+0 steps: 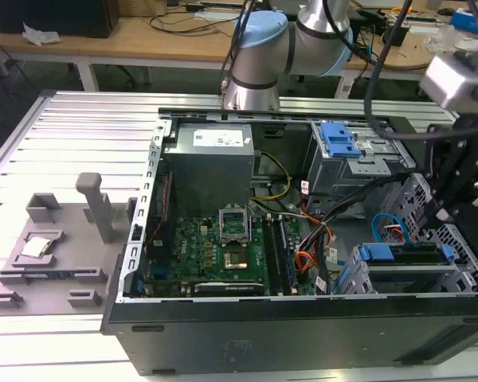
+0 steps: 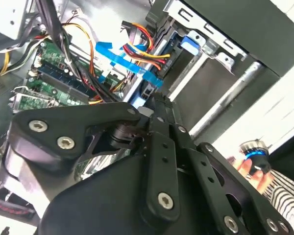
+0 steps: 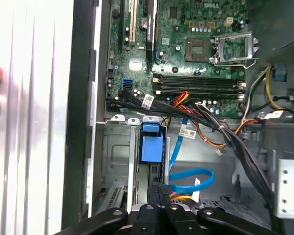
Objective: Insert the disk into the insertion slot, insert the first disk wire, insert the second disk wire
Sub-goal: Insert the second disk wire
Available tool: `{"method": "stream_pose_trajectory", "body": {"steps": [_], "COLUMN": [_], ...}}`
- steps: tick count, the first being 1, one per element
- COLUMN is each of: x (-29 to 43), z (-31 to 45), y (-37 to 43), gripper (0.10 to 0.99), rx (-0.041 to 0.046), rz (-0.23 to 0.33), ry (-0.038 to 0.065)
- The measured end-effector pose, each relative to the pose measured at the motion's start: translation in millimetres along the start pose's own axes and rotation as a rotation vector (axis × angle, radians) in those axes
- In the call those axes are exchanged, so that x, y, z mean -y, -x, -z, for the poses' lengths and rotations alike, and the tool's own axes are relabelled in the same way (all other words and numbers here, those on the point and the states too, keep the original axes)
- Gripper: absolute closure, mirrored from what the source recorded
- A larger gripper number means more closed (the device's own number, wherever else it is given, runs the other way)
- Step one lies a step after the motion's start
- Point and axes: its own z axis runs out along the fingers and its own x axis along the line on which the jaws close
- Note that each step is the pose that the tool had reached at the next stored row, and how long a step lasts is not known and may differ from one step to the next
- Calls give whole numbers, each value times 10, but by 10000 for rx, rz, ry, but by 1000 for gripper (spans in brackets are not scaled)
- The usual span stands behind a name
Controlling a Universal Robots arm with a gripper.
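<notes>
The computer case (image 1: 223, 334) was seen lying open on the slatted aluminium table (image 1: 80, 135). The gripper (image 3: 159, 190) was held low over the drive bays at the exterior view's right end of the case. In the first wrist view its fingers (image 3: 154, 196) were drawn together with no gap seen between them. Whether a connector was pinched there could not be told.

The disk (image 1: 405, 255) was found already seated in the insertion slot (image 1: 418, 278), the low perforated cage in the corner of the case nearest the exterior camera, on that view's right. The disk's blue carrier (image 1: 374, 253) was turned towards the motherboard (image 1: 215, 251). A flat blue data cable (image 3: 191, 178) was looped just beside the fingertips, and a red, yellow and black wire bundle (image 2: 139, 51) was draped near it.

The taller cage with the blue latch (image 1: 338, 142) was left behind the slot. A grey fixture tray (image 1: 48, 255) carrying a processor chip (image 1: 36, 247) was set right beside the case, at the exterior view's left.
</notes>
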Motion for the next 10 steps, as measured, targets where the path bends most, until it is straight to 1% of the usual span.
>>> {"method": "stream_pose_trajectory", "body": {"steps": [2,3,10], "x": [-3,-3,-3], "z": [55,65,66], "y": [-1,-1,-1], "gripper": [980,980,980], "rx": [2,8,8], "rz": [-1,0,-1], "ry": [-1,-2,-2]}}
